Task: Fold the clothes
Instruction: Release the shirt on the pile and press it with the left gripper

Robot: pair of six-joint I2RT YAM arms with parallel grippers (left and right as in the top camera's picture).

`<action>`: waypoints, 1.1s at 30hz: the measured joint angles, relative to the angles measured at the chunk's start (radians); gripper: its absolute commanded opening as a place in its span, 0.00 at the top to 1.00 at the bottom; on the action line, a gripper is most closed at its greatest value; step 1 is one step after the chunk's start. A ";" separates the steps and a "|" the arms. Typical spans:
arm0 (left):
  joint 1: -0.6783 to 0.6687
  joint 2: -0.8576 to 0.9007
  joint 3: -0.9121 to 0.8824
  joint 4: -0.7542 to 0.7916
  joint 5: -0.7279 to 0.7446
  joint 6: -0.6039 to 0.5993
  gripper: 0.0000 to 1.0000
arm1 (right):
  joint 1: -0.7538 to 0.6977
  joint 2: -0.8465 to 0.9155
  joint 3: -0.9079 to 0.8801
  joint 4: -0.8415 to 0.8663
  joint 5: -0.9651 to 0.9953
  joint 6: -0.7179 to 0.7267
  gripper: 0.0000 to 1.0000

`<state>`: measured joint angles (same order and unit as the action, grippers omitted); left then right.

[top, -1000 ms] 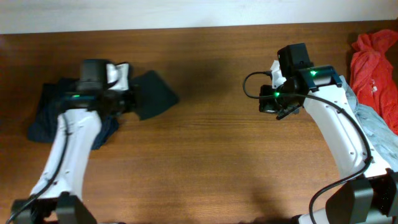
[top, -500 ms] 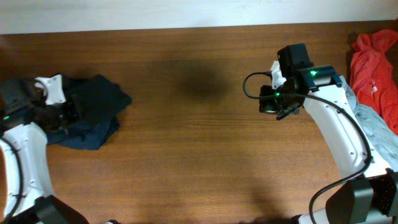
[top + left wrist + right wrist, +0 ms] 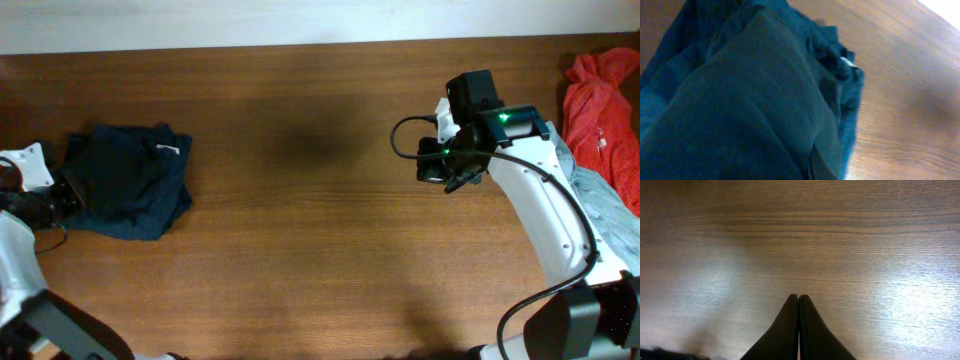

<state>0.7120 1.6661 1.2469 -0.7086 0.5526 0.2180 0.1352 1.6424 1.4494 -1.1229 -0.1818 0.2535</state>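
A dark navy garment (image 3: 130, 182) with a small white label (image 3: 170, 150) lies bunched at the table's left end. It fills the left wrist view (image 3: 755, 100), so the fingers are hidden under its folds. My left gripper (image 3: 66, 188) sits at the garment's left edge, shut on the cloth. The right gripper (image 3: 799, 297) is shut and holds nothing, hovering over bare wood right of centre (image 3: 438, 165). A red-orange garment (image 3: 603, 95) and a pale grey-blue one (image 3: 603, 195) lie crumpled at the right edge, partly under the right arm.
The wooden table (image 3: 320, 230) ends at a pale wall strip along the back. The right arm's cable (image 3: 405, 135) loops out to the left of its wrist. The left arm reaches in from the lower left corner.
My left arm has swept far to the left, dragging a flap of the navy garment with it. The cloth flap that stuck out to the right is now folded onto the bundle. The right arm is still.
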 measured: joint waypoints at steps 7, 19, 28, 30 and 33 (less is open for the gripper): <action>0.003 0.091 0.000 0.006 -0.084 0.003 1.00 | 0.000 0.000 0.000 -0.013 0.000 0.000 0.96; 0.126 0.091 0.000 -0.002 -0.154 -0.065 0.66 | 0.000 0.000 0.000 -0.015 0.000 0.000 0.96; 0.212 0.087 0.010 -0.030 -0.059 -0.111 0.33 | 0.000 0.000 0.000 -0.016 0.000 0.000 0.96; 0.212 0.070 0.013 -0.040 -0.042 -0.111 0.33 | 0.000 0.000 0.000 -0.022 0.000 0.000 0.96; 0.212 0.014 0.017 -0.043 -0.023 -0.114 0.41 | 0.000 0.000 0.000 -0.025 0.000 0.000 0.96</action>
<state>0.9241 1.6806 1.2640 -0.7517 0.5293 0.1036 0.1352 1.6424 1.4494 -1.1477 -0.1818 0.2535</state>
